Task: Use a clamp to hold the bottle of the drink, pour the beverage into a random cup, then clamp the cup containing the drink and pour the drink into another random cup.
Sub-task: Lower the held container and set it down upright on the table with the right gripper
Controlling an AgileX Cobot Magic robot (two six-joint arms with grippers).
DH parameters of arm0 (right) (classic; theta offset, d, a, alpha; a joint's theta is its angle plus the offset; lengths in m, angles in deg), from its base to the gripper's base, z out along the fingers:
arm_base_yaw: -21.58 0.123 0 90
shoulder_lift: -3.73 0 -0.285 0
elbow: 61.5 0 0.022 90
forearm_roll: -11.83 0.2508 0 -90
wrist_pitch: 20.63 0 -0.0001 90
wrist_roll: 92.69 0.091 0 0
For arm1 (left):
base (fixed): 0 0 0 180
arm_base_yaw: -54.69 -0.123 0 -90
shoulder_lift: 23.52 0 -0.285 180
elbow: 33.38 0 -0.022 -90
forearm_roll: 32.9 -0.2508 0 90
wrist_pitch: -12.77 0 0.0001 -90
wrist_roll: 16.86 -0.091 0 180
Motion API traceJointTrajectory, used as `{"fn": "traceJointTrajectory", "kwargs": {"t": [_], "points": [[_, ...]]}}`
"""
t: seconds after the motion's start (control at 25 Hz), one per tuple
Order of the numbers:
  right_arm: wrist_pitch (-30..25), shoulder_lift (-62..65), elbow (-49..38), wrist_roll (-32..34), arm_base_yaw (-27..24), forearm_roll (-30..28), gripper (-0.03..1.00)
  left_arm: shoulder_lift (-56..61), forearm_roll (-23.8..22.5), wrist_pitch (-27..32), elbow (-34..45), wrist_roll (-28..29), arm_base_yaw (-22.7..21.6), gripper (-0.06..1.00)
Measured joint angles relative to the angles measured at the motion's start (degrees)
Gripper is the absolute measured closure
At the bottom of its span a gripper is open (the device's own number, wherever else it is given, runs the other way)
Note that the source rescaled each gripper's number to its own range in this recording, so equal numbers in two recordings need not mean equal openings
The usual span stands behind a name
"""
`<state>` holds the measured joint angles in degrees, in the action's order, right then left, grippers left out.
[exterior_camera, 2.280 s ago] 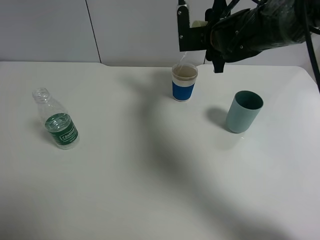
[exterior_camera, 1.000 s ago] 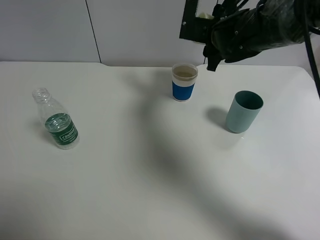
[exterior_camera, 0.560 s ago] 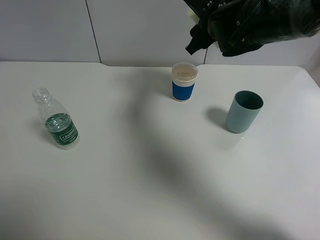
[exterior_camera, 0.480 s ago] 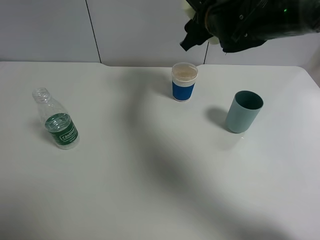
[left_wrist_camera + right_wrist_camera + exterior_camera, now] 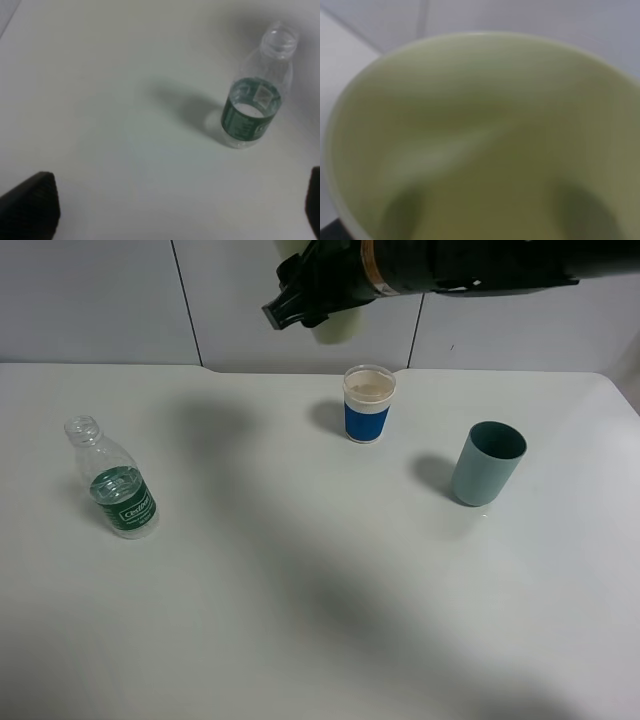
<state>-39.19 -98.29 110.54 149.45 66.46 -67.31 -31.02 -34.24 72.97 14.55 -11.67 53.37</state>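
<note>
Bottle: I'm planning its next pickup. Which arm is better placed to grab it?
Left. Its claw, open and empty, faces the bottle; the right claw is shut on a pale cup, raised far away.

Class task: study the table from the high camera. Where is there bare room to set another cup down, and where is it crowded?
Free patches: the wide stretch of table between the bottle and the teal tumbler, and the whole near edge. Crowded: the far right, where the blue-banded cup and the tumbler stand apart but close, with the right arm overhead.
</note>
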Motion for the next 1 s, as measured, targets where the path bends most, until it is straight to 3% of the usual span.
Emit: {"fn": "traceJointTrajectory", "kwargs": {"t": [0.24, 0.44, 0.52, 0.6, 0.68, 0.8, 1.0], "points": [[3.20, 0.00, -0.05, -6.65, 0.87, 10.00, 0.97, 0.00, -0.05, 0.00, 0.00, 0.00, 0.00, -0.06], [6.99, 0.00, -0.42, -24.05, 1.91, 32.30, 0.97, 0.00, 0.00, 0.00, 0.00, 0.00, 0.00, -0.06], [16.26, 0.00, -4.02, -39.31, 1.99, 45.42, 0.97, 0.00, 0.00, 0.00, 0.00, 0.00, 0.00, -0.06], [23.98, 0.00, -8.01, -47.65, 1.99, 50.91, 0.97, 0.00, 0.00, 0.00, 0.00, 0.00, 0.00, -0.06], [26.11, 0.00, -9.17, -49.53, 1.99, 52.72, 0.97, 0.00, 0.00, 0.00, 0.00, 0.00, 0.00, -0.06], [44.12, 0.00, -19.31, -63.69, 1.99, 68.23, 0.97, 0.00, 0.00, 0.00, 0.00, 0.00, 0.00, -0.06], [53.20, 0.00, -24.92, -73.96, 1.99, 86.94, 0.97, 0.00, 0.00, 0.00, 0.00, 0.00, 0.00, -0.06]]}}
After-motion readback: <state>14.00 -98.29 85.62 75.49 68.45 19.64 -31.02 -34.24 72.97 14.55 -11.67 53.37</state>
